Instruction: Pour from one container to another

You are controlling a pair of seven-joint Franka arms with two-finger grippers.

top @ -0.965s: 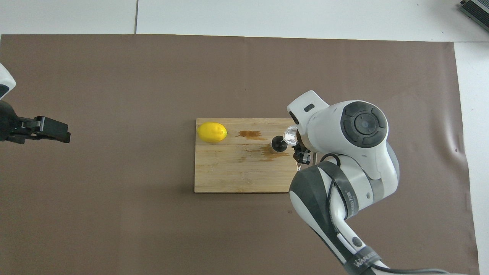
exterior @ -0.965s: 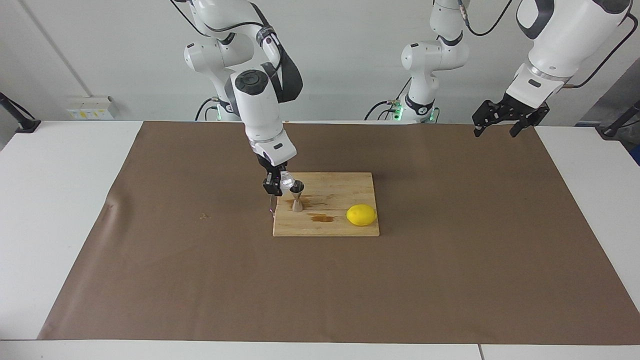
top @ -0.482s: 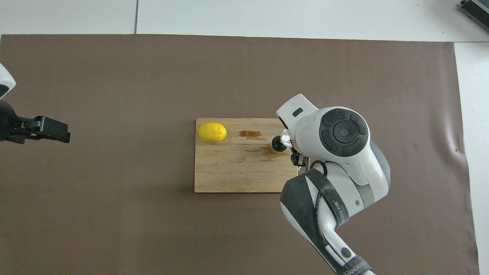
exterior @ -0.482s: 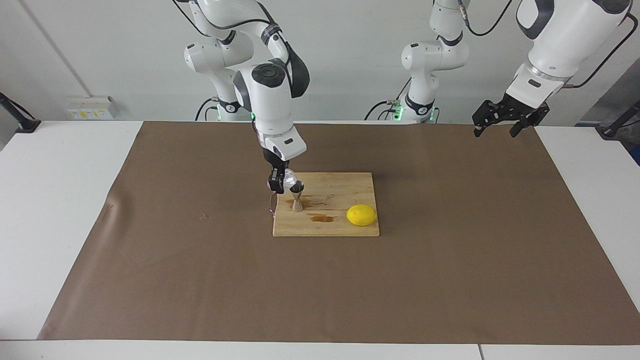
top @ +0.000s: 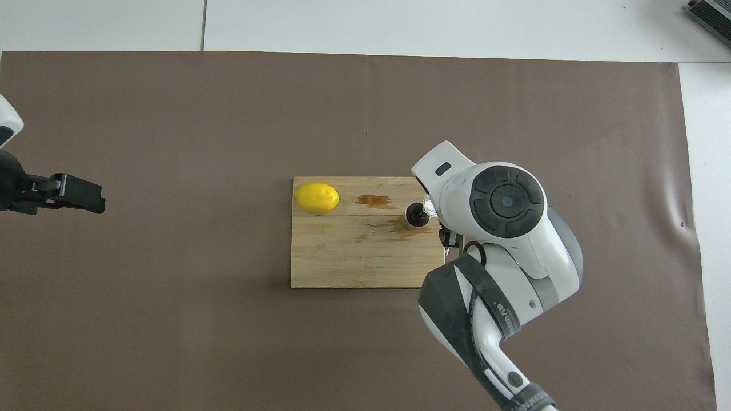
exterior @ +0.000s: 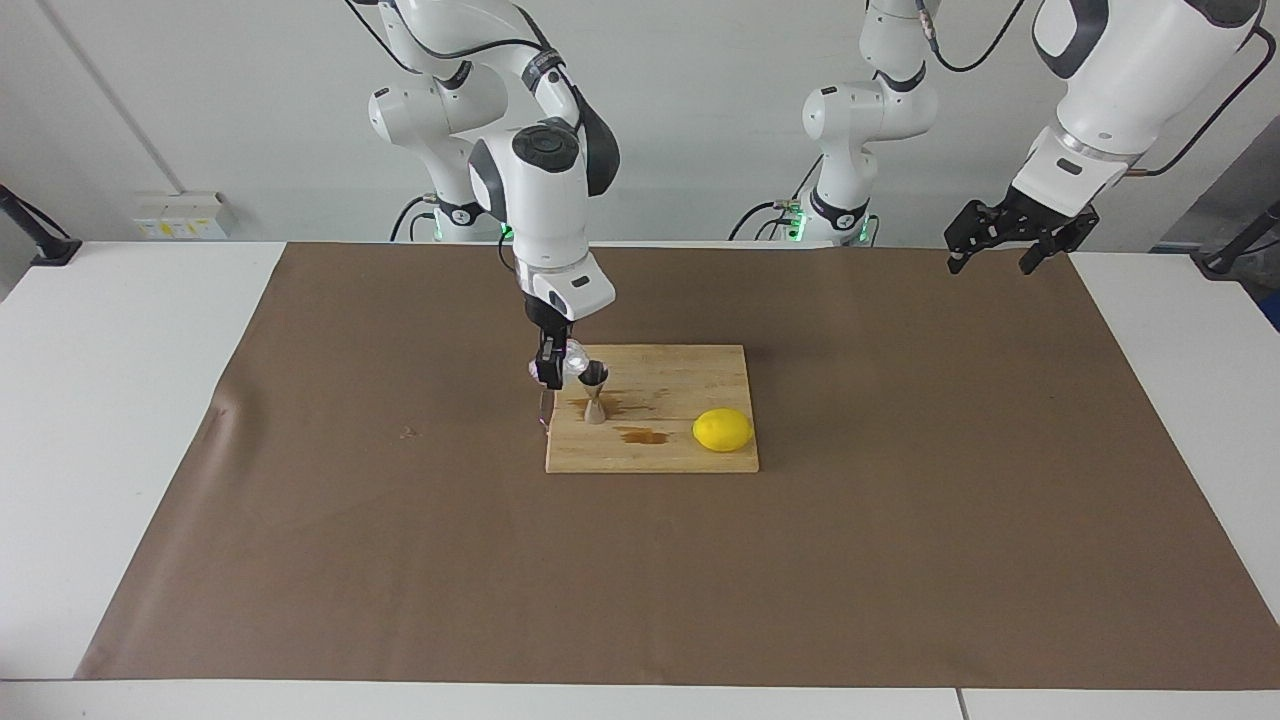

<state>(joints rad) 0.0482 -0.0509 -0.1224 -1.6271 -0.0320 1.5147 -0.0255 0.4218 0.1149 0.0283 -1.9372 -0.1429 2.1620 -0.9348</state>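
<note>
Jigger (exterior: 595, 398), lemon (exterior: 723, 429) on board (exterior: 690, 458); lemon twd left arm's end.

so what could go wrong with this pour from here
The jigger is slim and stands free on the cutting board; the cup tilted in the right gripper sits right at its rim, so a nudge could tip it. Its mouth is narrow, and stains already mark the board, so more may spill.

A plain white wall (exterior: 700, 100) rises at the robots' end of a white table (exterior: 110, 420). Brown paper (exterior: 900, 520) covers most of the tabletop. A white socket box (exterior: 180, 215) sits low on the wall.
</note>
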